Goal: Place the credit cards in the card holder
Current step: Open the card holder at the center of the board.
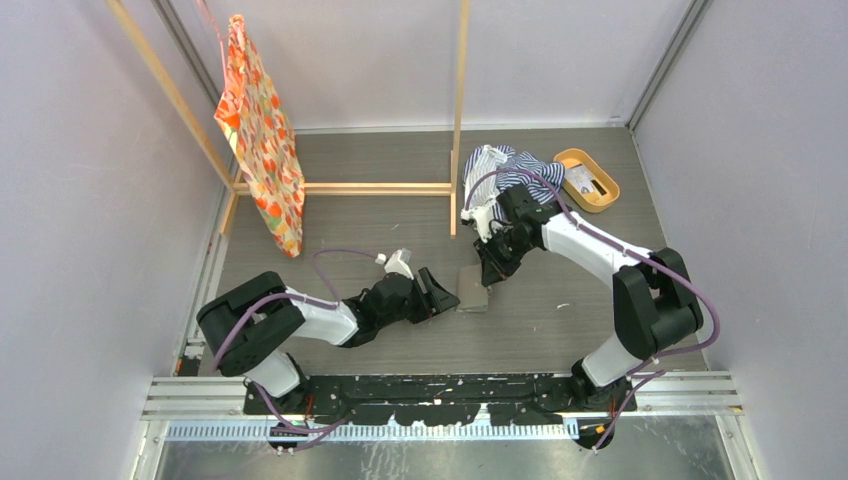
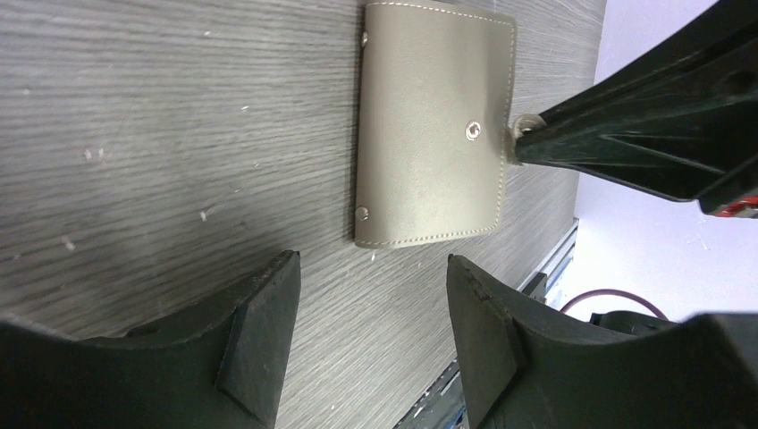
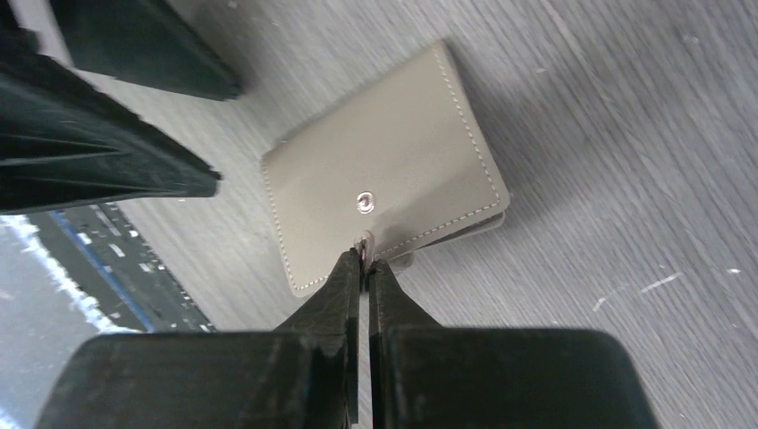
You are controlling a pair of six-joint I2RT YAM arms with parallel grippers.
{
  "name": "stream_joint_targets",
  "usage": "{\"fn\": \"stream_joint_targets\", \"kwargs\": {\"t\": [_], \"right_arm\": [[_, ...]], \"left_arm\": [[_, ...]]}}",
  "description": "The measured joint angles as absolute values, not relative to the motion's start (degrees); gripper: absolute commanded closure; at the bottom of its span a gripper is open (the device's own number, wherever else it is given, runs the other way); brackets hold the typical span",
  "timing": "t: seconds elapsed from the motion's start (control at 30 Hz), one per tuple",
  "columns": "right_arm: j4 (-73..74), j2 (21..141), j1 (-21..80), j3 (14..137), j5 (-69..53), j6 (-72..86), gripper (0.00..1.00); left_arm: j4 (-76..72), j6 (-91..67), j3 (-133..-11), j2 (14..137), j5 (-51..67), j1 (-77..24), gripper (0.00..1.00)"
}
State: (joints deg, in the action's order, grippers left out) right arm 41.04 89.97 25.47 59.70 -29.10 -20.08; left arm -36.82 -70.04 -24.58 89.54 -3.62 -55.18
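"So where's the wallet (image 1: 473, 290) sitting?"
"Flat and folded on the grey table (image 1: 380, 220), about the middle, between the two grippers."
"And the right gripper (image 3: 365, 261)?"
"Fingers pinched together on the little closing tab at the wallet's edge. Left gripper (image 2: 371, 273) is just left of it, jaws spread wide, holding nothing, not touching."
"Anything else?"
"Something's in the orange tray (image 1: 572, 155) far right, too small to tell."

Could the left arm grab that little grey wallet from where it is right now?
Probably yes. The left pincer is open, and the card holder lies flat just ahead of it with only table between them. The right pincer pinches just the wallet's far edge.
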Motion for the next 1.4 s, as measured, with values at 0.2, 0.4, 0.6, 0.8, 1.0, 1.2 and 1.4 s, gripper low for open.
{"fn": "stream_joint_targets", "kwargs": {"t": [0.2, 0.4, 0.6, 0.8, 1.0, 1.2, 1.4], "right_arm": [[43.2, 89.8, 23.1, 59.7, -38.9, -22.0, 0.99], [43.8, 88.5, 19.5, 59.7, -47.6, -22.2, 0.99], [43.9, 88.3, 18.7, 59.7, -50.6, -22.1, 0.99], [43.9, 88.4, 18.7, 59.7, -51.4, -21.8, 0.99], [43.5, 88.6, 18.1, 59.7, -48.8, -19.7, 0.99], [43.0, 90.2, 16.0, 59.7, -43.1, -17.8, 0.99], [41.9, 92.6, 16.0, 59.7, -33.2, -16.1, 0.92]], "left_arm": [[-34.6, -64.2, -25.0, 87.2, -2.9, -55.3, 0.31], [-32.5, -58.9, -26.9, 83.3, -1.6, -55.5, 0.27], [-33.0, -56.7, -27.0, 83.0, 0.0, -55.5, 0.26], [-33.0, -58.5, -27.8, 84.7, 0.2, -55.5, 0.4], [-33.1, -62.7, -27.9, 88.7, -1.4, -55.5, 0.73], [-34.0, -64.5, -26.3, 88.5, -3.4, -55.5, 1.0], [-31.3, -64.1, -26.4, 84.7, -3.6, -54.8, 1.0]]}}
